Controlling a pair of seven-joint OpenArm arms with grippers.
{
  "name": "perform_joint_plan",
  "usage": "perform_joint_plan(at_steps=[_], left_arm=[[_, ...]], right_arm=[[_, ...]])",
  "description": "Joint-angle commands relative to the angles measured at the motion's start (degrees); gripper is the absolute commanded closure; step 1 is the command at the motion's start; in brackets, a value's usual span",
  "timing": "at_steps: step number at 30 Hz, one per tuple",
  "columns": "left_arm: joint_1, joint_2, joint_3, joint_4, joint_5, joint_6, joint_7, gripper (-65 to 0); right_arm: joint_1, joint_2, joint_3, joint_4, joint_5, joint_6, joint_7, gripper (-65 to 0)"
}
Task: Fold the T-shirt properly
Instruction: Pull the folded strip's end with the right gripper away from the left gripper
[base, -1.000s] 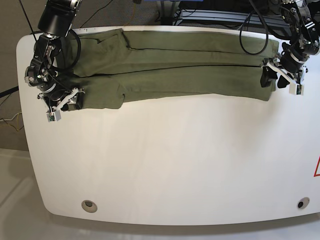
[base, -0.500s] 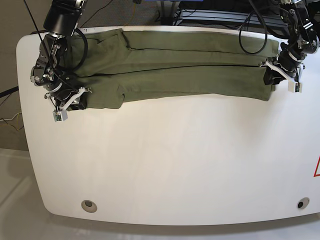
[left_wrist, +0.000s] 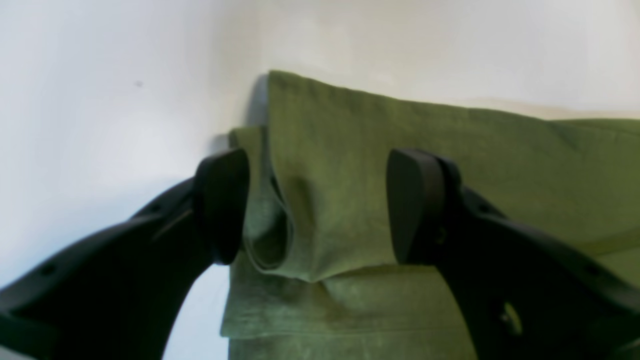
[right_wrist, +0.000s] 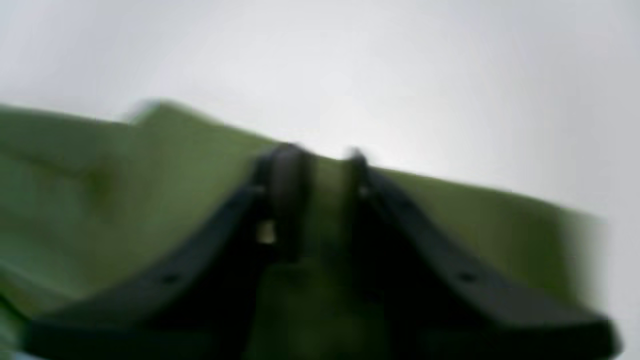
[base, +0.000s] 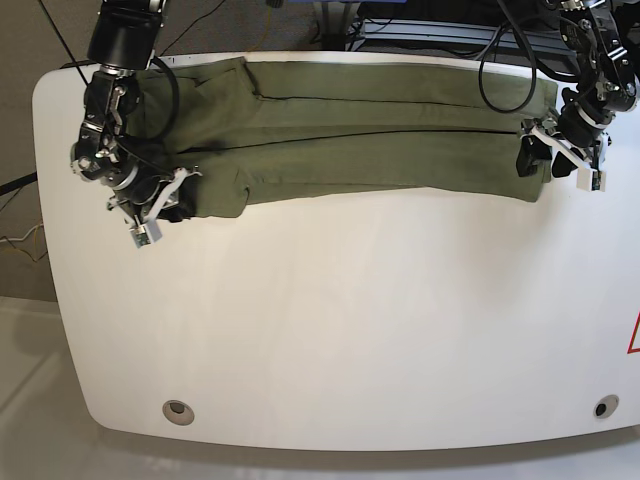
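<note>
The olive-green T-shirt (base: 360, 135) lies as a long folded band along the white tabletop's (base: 330, 320) far edge. Left tool (left_wrist: 315, 207) spread wide over its folded corner; right tool (right_wrist: 317, 165) closing above the T-shirt cloth, blurred.

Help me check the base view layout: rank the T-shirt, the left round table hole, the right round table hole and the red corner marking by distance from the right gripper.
From the right gripper, at the view's left:
1. T-shirt, right at it, along the far edge.
2. Left hole, near edge.
3. Right hole, near right corner.
4. Red marking, right edge; too close to the right hole to rank firmly.
</note>
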Motion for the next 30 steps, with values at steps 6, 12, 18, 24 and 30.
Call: perform_joint_plan(at_steps=[6, 12, 18, 24, 30], left_arm=[[-0.42, -0.21, 0.18, 2.71, -0.70, -0.24, -1.03, -39.8], [-0.51, -0.05, -0.02, 3.21, -0.65, -0.34, -0.86, -40.1], [-0.05, -0.04, -0.16, 2.42, -0.85, -0.48, -1.03, -40.1], [-0.18, 0.26, 0.47, 2.24, -0.74, -0.31, -1.39, -40.0], [-0.16, 0.49, 0.80, 1.40, -0.73, -0.20, -1.31, -39.4]], right_arm=[[1.44, 1.24, 1.19, 0.42, 0.27, 0.03, 1.56, 0.0], [1.85, 1.30, 1.84, -0.77, 0.32, 0.03, 1.85, 0.0], [2.03, 0.60, 1.69, -3.20, 0.15, 0.03, 2.56, 0.0], [1.88, -0.51, 1.41, -4.43, -0.12, 0.03, 3.24, 0.0], [1.52, -0.81, 1.19, -4.72, -0.19, 0.03, 3.48, 0.0]])
